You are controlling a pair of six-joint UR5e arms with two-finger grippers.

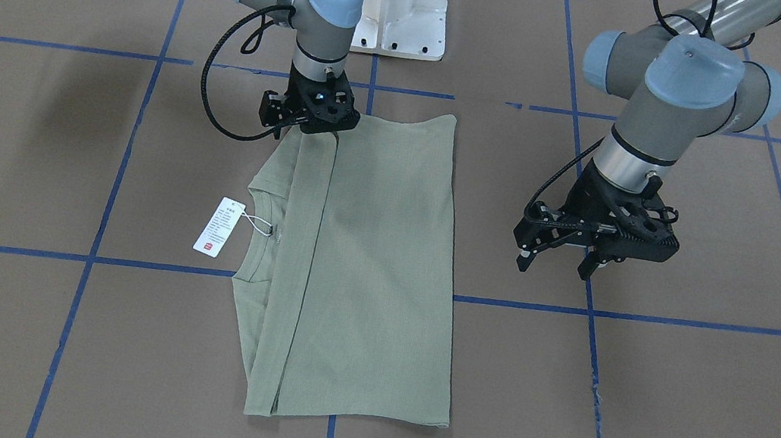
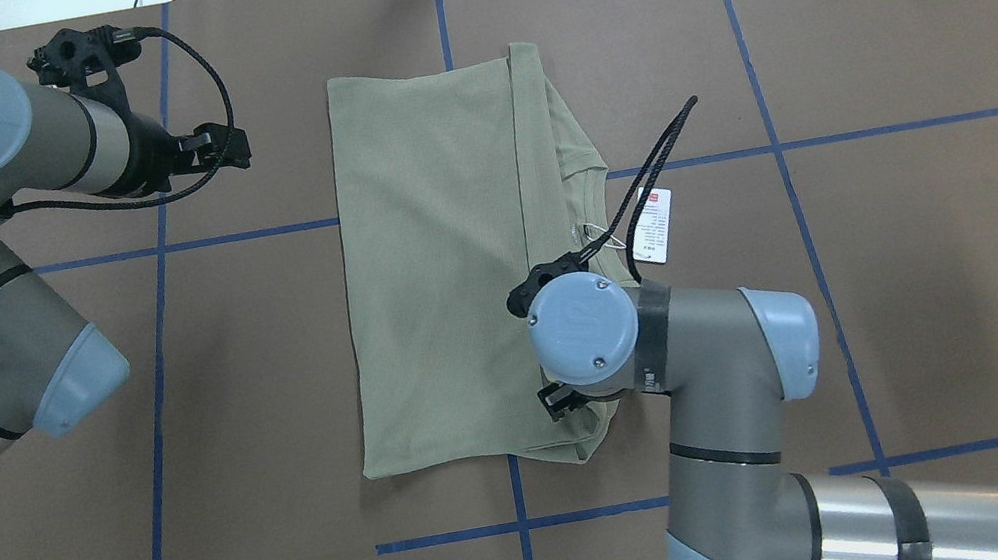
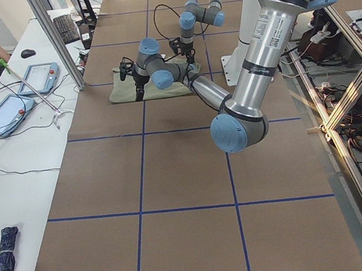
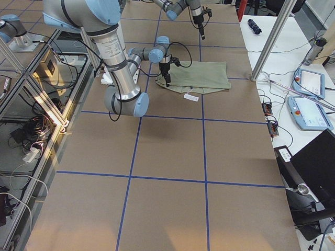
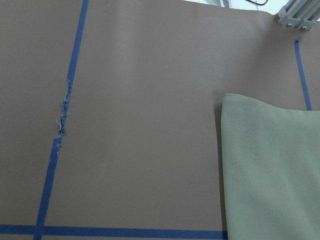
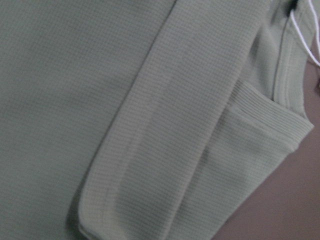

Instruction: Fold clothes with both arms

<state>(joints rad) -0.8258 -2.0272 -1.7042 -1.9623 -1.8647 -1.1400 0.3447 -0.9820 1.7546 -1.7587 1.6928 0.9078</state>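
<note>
Lying flat mid brown taped table [image 1: 677, 412]: olive-green long-sleeved knit shirt [image 1: 377, 263], folded to a rectangle, with its collar and white hang tag [image 1: 220, 226] on the robot's right side. Right tool [image 1: 311, 120] is down on the shirt's near-robot corner; can't tell its grip. Left tool [image 1: 553, 266] has its jaws spread wide, left of the shirt and apart from it.
</note>
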